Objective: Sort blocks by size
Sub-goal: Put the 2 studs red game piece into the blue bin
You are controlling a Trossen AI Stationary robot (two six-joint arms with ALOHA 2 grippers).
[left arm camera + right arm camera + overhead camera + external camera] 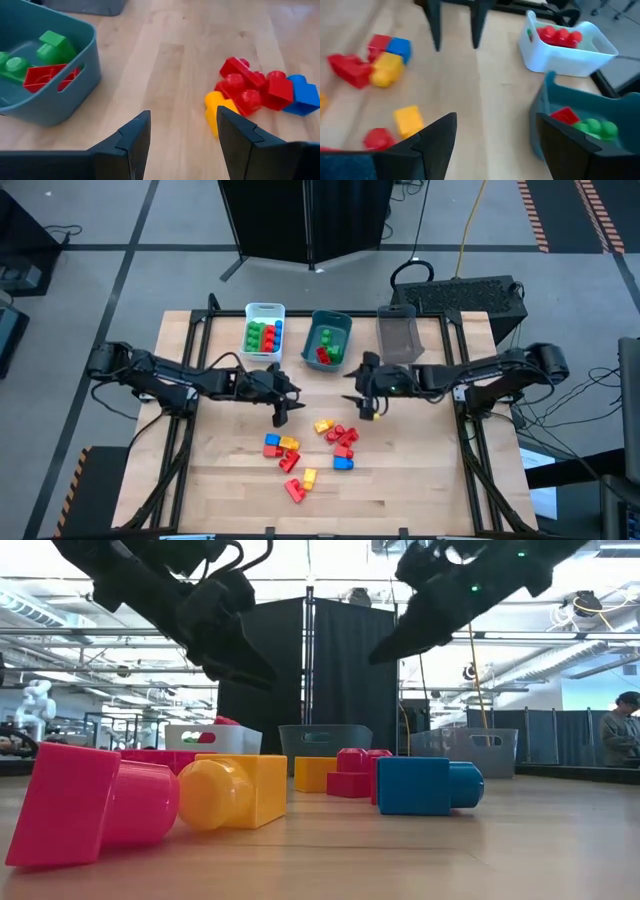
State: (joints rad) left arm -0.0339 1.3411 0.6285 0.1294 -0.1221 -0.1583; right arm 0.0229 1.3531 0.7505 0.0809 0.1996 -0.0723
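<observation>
Left arm extends from the table's left edge toward the middle; the left gripper (283,412) hovers over bare wood just behind the loose pile, fingers (131,142) spread apart, nothing between them.

Behind it, along the far edge, stands a white rectangular plastic bin (265,311) holding green, red and blue studded bricks. Next to it sits a teal rectangular plastic bin (329,319) with green and red bricks inside. Further right is a grey translucent rectangular bin (397,332); contents cannot be told.

The unsorted blocks (310,450), small studded plastic toy bricks in red, yellow and blue, lie scattered on the light wooden tabletop (420,480) in front of both grippers, toward the near edge. In the low view a pink-red brick (90,802) and a yellow brick (235,790) lie on their sides nearest the camera, touching; a blue brick (425,785) is to their right.

The right gripper (366,408) hangs above the table just right of the pile, in front of the teal bin; its fingers (437,140) are parted and empty.
</observation>
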